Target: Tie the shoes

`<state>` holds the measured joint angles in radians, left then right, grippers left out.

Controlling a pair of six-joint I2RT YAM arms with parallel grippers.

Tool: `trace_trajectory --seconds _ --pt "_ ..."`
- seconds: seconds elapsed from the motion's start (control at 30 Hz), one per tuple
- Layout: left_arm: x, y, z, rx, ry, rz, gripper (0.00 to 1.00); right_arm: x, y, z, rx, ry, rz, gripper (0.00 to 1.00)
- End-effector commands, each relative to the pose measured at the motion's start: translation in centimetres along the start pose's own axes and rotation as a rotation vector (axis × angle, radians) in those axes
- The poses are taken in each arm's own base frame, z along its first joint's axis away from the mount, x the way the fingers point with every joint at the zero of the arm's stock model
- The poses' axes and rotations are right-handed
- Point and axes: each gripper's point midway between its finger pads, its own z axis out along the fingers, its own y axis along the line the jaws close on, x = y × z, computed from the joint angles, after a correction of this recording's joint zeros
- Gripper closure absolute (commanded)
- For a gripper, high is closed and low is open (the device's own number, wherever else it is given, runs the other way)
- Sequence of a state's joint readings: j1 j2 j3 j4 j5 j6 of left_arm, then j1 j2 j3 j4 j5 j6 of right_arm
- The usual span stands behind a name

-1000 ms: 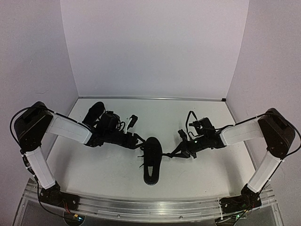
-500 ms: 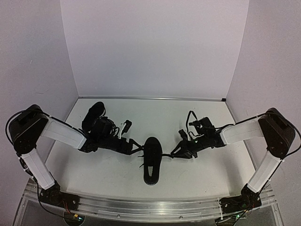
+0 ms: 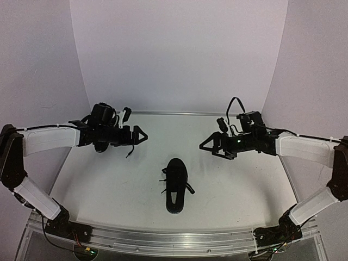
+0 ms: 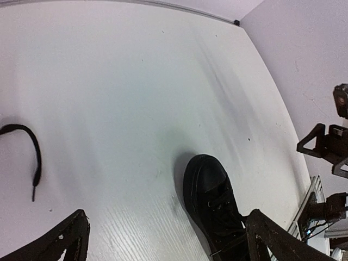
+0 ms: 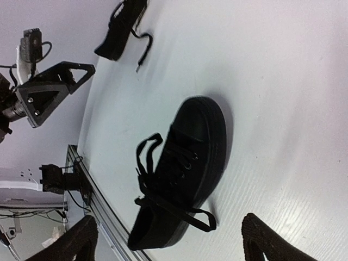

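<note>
A: Nearest first. Where's the shoe?
B: Near shoe (image 3: 175, 186) sits lower centre of the top view, btwn your two arms, about equal reach for both. Long axis runs near-to-far, toe pointing away from the bases. Lace loops splay out either side. Looks bowed, tho I can't tell if the knot's tight.
A: Tools?
B: Both beyond it and well apart from it. Left tool (image 3: 141, 135) is up-left of that shoe, right tool (image 3: 209, 147) up-right, tips facing each other across the gap. Wrist views show the fingers spread wide on each, nothing btwn them.
A: So what's next, you reckon?
B: Prob the far shoe (image 5: 120, 27). It's upper left in the right wrist view; in the top view it's mostly hidden under your left wrist, left of the tool tips. So the left arm's much nearer, and the right would have to cross the whole worktop (image 3: 239, 185). A loose lace (image 4: 38, 157) trails off that shoe toward frame centre, flat on the surface. I'd judge that's your pickup.
A: Surface, room?
B: Worktop's white, matte, faint grain. Plain pale walls (image 3: 179, 54) on three sides, tight at the far corners.
</note>
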<state>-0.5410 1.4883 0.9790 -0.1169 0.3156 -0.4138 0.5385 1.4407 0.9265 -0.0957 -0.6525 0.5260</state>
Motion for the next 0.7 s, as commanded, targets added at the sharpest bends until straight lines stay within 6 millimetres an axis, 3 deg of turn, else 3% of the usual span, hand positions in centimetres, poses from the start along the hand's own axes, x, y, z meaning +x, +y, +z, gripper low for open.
trace_trajectory --seconds 0.0,0.43,0.67 --pt "-0.8 1.2 -3.6 -0.140 0.010 0.019 0.00 -0.7 0.5 -2.0 0.041 -0.061 -0.067 0.02" --pt "8.3 4.9 -6.3 -0.205 0.057 -0.143 0.00 7.0 -4.1 -1.5 0.027 -0.014 0.105 0.03" --pt "9.3 5.9 -6.1 -0.237 0.071 -0.166 0.00 7.9 -4.8 -0.9 0.039 0.006 0.130 0.07"
